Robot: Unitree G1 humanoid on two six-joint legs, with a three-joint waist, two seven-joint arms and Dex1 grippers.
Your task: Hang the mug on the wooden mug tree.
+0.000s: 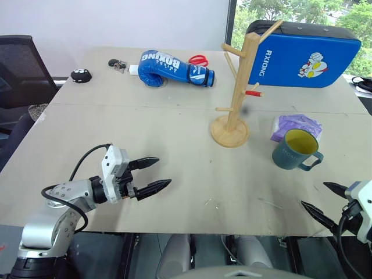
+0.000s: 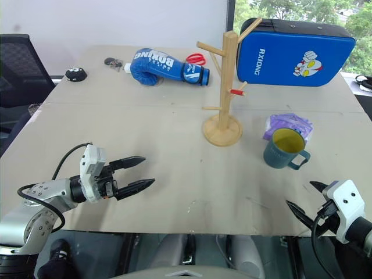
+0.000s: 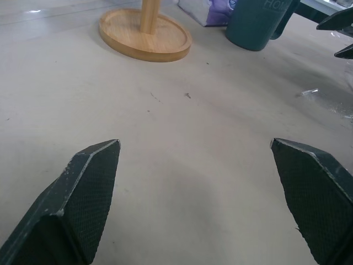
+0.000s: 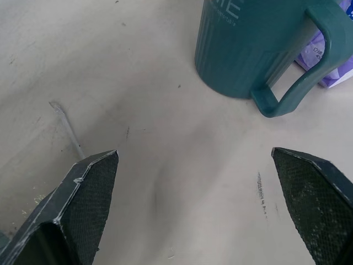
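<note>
Stretching across the room below a pale wall and a window full of green leaves, a wide beige bench (image 1: 174, 151) is carrying everything. At its far left edge a small black object (image 1: 81, 75) is lying, with a black office chair (image 1: 20, 70) standing beyond that corner. Near the front left, the left claw (image 1: 154, 173) is hovering just above the bench with its two black fingers spread well apart and gripping nothing. Farther back, a blue boxing glove (image 1: 168, 68) is lying on its side, and red-handled scissors (image 1: 199, 60) are resting just behind its cuff. Right of centre, the wooden mug tree (image 1: 235, 93) is standing upright on its round base, its pegs bare, one of them tipped red. Behind it a blue strike pad (image 1: 302, 53) with a cartoon figure is leaning at the back. Right of the tree and well apart from it, the mug (image 1: 295, 150) is sitting upright on the bench with its handle pointing toward the front right, and a crumpled purple packet (image 1: 296, 125) is lying just behind it. At the front right edge, the right claw (image 1: 326, 200) is waiting near the mug, fingers fully spread, empty.
</note>
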